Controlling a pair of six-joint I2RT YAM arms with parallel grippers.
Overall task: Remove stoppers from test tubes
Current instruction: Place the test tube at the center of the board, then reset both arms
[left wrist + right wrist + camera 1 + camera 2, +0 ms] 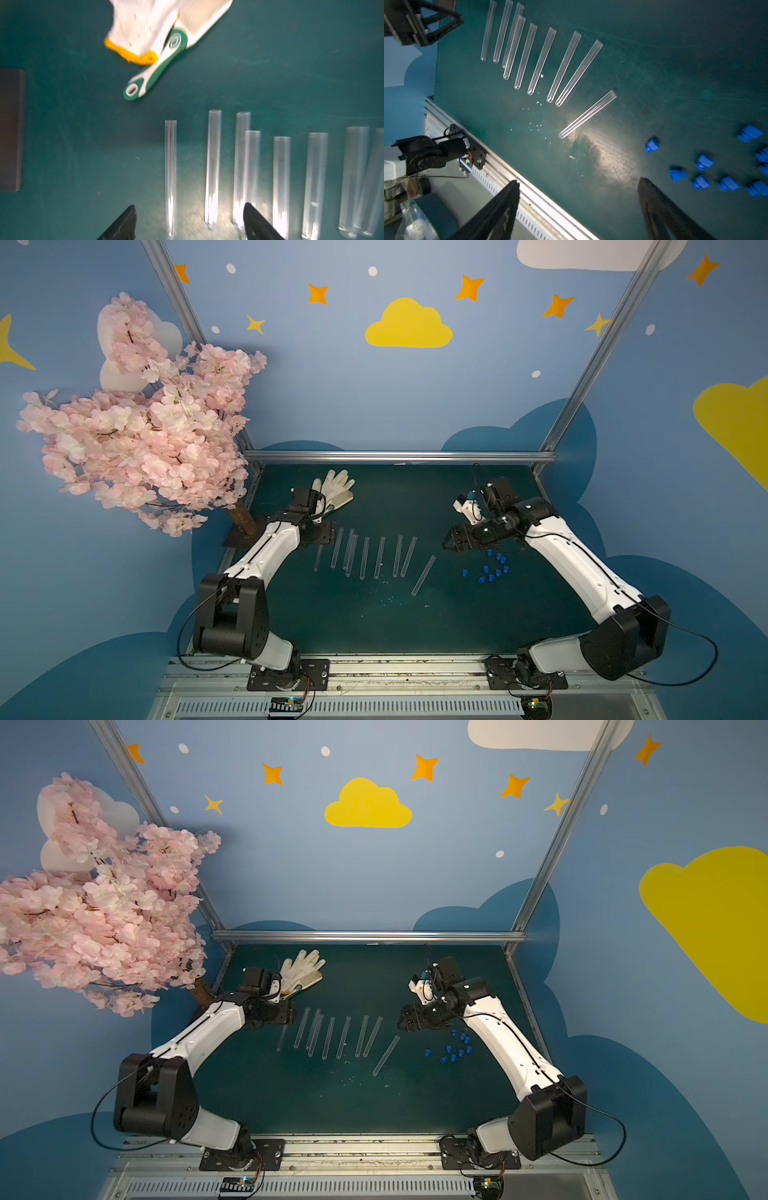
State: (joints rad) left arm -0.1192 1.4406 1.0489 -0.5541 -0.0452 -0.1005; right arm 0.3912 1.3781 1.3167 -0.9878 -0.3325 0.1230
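Several clear test tubes [364, 558] [328, 1038] lie side by side on the green mat, and one more tube [424, 574] [587, 114] lies slanted to their right. The mouths that show [215, 113] carry no stopper. Several blue stoppers [482, 580] [444, 1059] [705, 162] lie loose in a cluster at the right. My left gripper [322, 537] [189, 207] hovers open over the row's left end, and the two leftmost tubes [170, 176] show between its fingers. My right gripper [448, 541] [579, 181] hangs open and empty above bare mat, beside the stoppers.
A white glove [336, 489] lies at the back left, over a green-and-white tool handle [153, 70]. A pink blossom tree [137, 427] overhangs the left side, its dark base plate [10, 128] near my left gripper. A metal rail [374, 668] runs along the front.
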